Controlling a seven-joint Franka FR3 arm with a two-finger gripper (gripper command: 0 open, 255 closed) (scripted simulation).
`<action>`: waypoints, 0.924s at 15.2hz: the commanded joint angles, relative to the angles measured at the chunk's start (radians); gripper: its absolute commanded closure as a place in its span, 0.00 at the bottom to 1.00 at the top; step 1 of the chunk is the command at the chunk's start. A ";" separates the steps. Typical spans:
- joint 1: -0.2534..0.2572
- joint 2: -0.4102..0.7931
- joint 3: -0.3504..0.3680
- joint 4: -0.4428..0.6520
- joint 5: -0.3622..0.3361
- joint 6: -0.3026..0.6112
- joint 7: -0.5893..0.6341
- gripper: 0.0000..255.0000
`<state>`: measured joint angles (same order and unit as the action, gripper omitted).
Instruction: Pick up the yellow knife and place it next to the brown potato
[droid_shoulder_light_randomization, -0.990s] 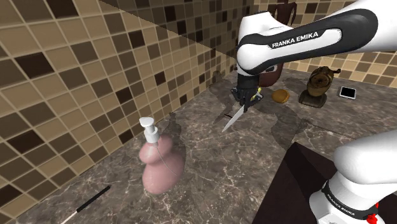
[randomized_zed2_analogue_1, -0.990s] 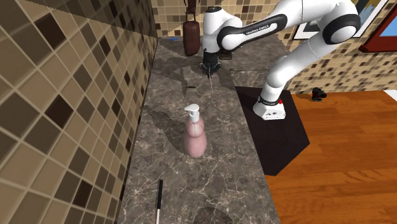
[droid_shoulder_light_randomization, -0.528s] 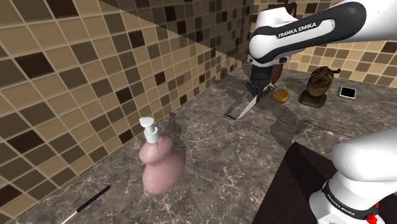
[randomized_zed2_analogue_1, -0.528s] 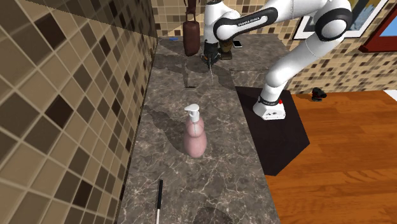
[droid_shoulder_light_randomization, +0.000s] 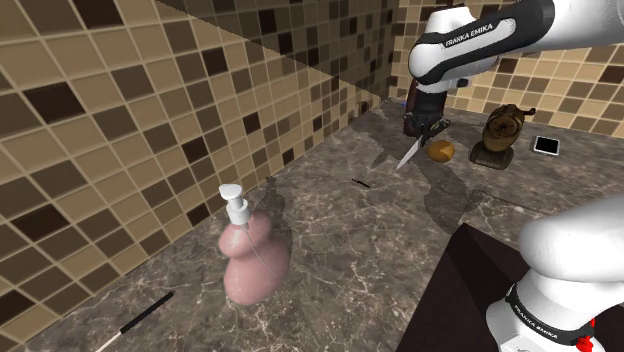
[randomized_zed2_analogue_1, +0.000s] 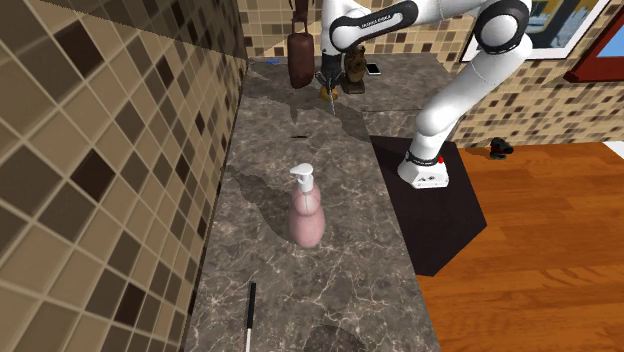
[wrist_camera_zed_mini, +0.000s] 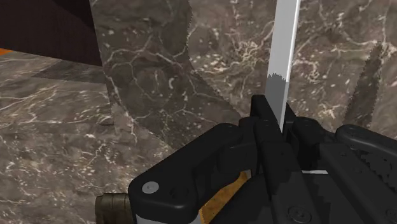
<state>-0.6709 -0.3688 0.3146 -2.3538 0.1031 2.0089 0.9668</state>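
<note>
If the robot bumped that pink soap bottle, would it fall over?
Probably not easily: the pink soap bottle has a wide, rounded lower body standing on the counter, so it likely slides before tipping. A push high up at its white pump would tip it sooner. Its smooth curved sides look slippery to grip.

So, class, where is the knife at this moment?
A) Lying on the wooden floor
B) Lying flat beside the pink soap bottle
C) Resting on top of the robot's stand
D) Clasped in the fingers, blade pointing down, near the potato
D: the fingers clasp the knife, and its blade points down at the counter close beside the potato.
</note>
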 joint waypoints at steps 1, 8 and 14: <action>-0.026 0.037 -0.029 0.026 -0.022 0.009 -0.042 1.00; -0.100 0.188 -0.110 0.167 -0.081 0.014 -0.161 1.00; -0.153 0.338 -0.168 0.332 -0.115 -0.003 -0.253 1.00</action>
<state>-0.8162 -0.0540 0.1551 -2.0506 -0.0076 2.0113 0.7279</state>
